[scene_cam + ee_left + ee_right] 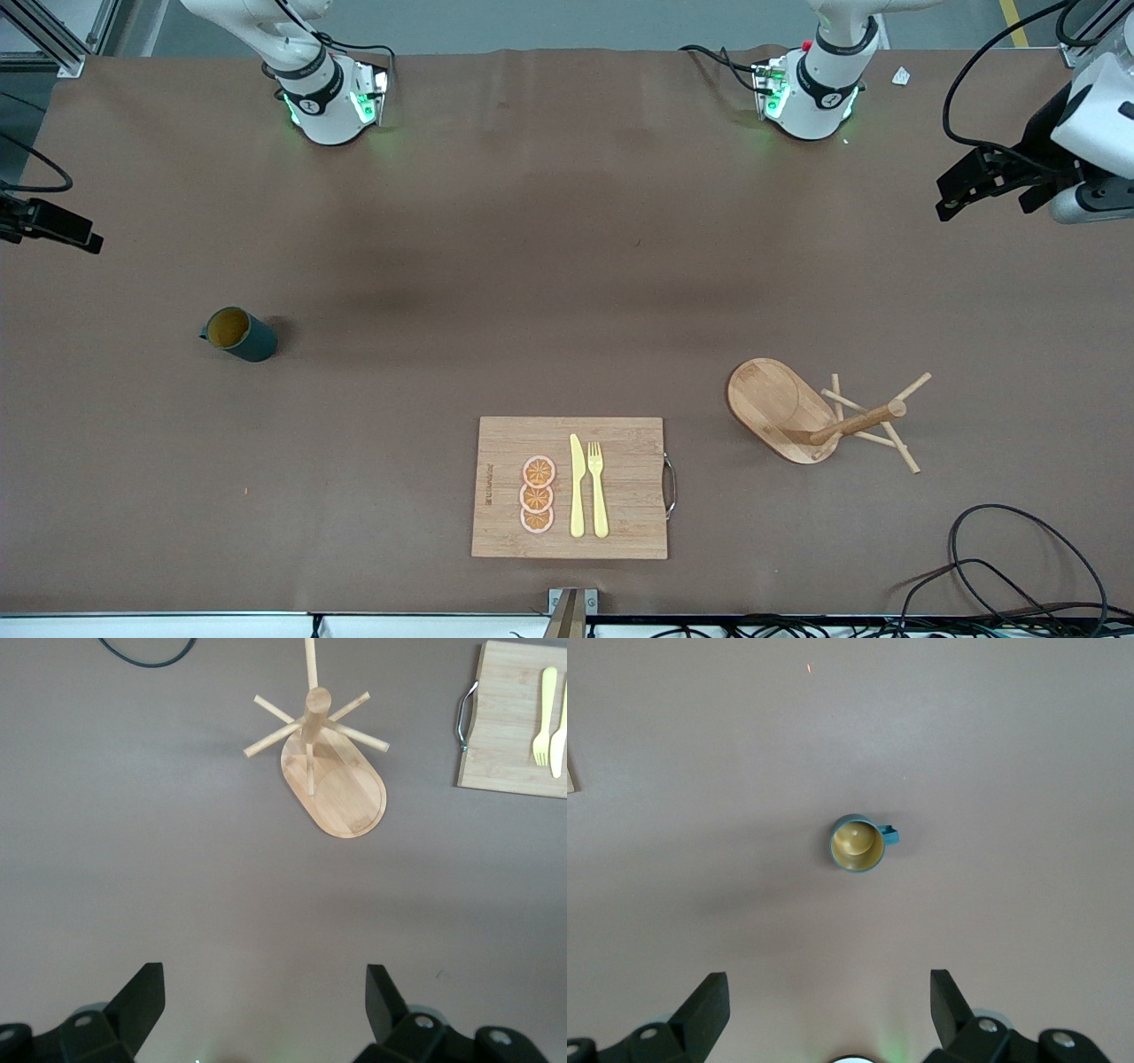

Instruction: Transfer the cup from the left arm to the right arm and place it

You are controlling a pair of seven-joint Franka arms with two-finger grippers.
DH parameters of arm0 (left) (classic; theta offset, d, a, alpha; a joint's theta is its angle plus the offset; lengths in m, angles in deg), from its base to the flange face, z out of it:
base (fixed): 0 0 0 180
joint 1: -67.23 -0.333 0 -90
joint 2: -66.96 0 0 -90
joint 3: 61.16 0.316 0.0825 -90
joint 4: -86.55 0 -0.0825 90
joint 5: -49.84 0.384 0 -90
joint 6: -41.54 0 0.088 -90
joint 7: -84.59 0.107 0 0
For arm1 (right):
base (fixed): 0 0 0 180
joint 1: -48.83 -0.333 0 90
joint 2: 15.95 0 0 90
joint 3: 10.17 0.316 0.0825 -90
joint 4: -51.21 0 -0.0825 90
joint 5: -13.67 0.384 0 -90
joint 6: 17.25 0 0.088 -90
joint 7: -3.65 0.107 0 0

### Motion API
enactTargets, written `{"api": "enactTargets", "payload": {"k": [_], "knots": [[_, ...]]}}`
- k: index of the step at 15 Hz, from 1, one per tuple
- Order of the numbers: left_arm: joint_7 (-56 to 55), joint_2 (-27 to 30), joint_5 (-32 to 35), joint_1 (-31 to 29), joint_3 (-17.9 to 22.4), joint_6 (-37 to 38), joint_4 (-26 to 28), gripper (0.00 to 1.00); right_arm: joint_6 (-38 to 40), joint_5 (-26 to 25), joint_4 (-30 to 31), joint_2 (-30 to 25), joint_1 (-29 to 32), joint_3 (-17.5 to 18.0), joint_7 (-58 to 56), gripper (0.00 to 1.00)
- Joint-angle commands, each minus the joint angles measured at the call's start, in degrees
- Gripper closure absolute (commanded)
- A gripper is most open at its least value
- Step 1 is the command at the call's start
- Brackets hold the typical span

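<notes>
Cup (857, 844): upright on the worktop, below the right gripper (829, 1010).
Handling: likely light, rigid, smooth; grip across the rim.
Jaws: both spread, empty.

The teal mug (858, 844) stands upright on the brown tabletop (1010, 744), well below the right tool (830, 1003), whose fingers (709, 1003) are spread wide.

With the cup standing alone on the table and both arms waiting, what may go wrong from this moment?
1. The cup stands toward the right arm's end of the table, under the open right claw; the open left claw hangs over the peg rack instead, so it has a long reach.
2. The cup's small handle may catch a finger and tip it.
3. A low crossing may strike the rack's pegs.
</notes>
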Motion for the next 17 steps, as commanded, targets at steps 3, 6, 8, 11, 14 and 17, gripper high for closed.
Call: {"api": "enactTargets", "payload": {"k": [3,6,8,11,14,17], "knots": [[1.0,0.1,-0.3,-0.4,0.0,0.9,-0.6,0.00,-0.8,-0.1,6.2,-6.3,0.9,0.9,0.9,0.00],[1.1,-0.1,-0.5,-0.4,0.0,0.9,-0.6,0.00,-0.6,0.4,6.3,-7.6,0.7,1.0,1.0,0.00],[1.1,-0.1,-0.7,-0.4,-0.1,0.9,-0.6,0.00,-0.2,1.2,6.3,-8.6,0.8,0.5,0.9,0.00],[1.1,0.0,-0.7,-0.2,-0.2,1.9,-0.6,0.00,-0.5,1.9,7.3,-9.5,0.8,0.5,0.9,0.00],[2.1,-0.1,-1.0,-0.2,-0.3,2.2,-0.6,0.00,-1.5,2.0,7.2,-9.5,0.8,0.4,0.8,0.00],[3.1,-0.5,-1.0,-0.2,-0.3,2.3,-0.6,0.00,-2.7,2.0,7.0,-9.5,0.9,0.5,0.7,0.00]]}}
